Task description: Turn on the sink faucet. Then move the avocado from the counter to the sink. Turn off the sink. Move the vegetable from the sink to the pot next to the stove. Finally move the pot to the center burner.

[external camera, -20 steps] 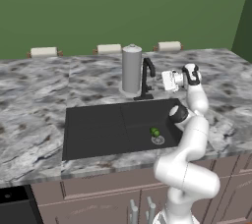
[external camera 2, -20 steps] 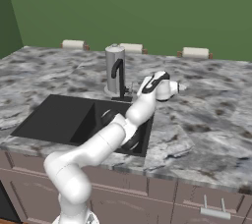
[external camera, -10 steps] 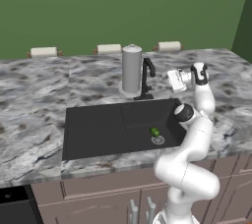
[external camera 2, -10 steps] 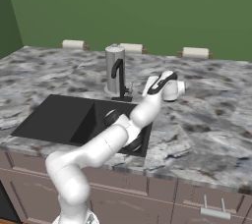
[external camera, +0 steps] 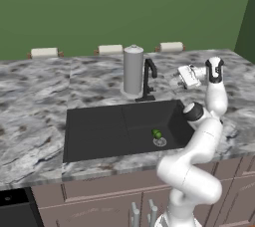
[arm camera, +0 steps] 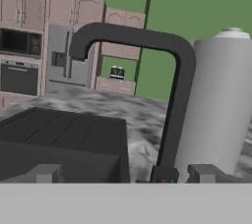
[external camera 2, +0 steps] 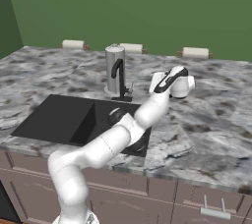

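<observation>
Grey-and-white marbled stone counter (external camera: 35, 96) runs across my left base view over brown cabinet fronts (external camera: 99, 196), with a plain green wall (external camera: 99, 7) behind it. Along the back edge I see three small pale rolls on brown holders (external camera: 44, 53). Working left to right, the wide rectangular matte black sink (external camera: 94, 129) is set into the stone, and the small round dark-green avocado (external camera: 157, 134) lies inside it near the right end, just beside the small round silver drain (external camera: 160, 142). Behind the basin stands the tall grey cylinder canister (external camera: 133, 70), and right next to it the slim black gooseneck sink faucet (external camera: 148, 79), its spout curving out over the basin. I cannot tell whether water is running.

Further right, my white arm reaches up from the cabinet front, and the two-finger gripper (external camera: 182, 78) hangs level with the faucet, to its right and apart from it, pointing toward it. Its fingers stand spread wide with nothing between them.

From the hand view I look along the fingers at the faucet's black stem (arm camera: 172, 115) close ahead, the canister (arm camera: 216, 105) right behind it, the basin's rim (arm camera: 64, 129) at the left, and far cabinets (arm camera: 59, 9) across the room.
</observation>
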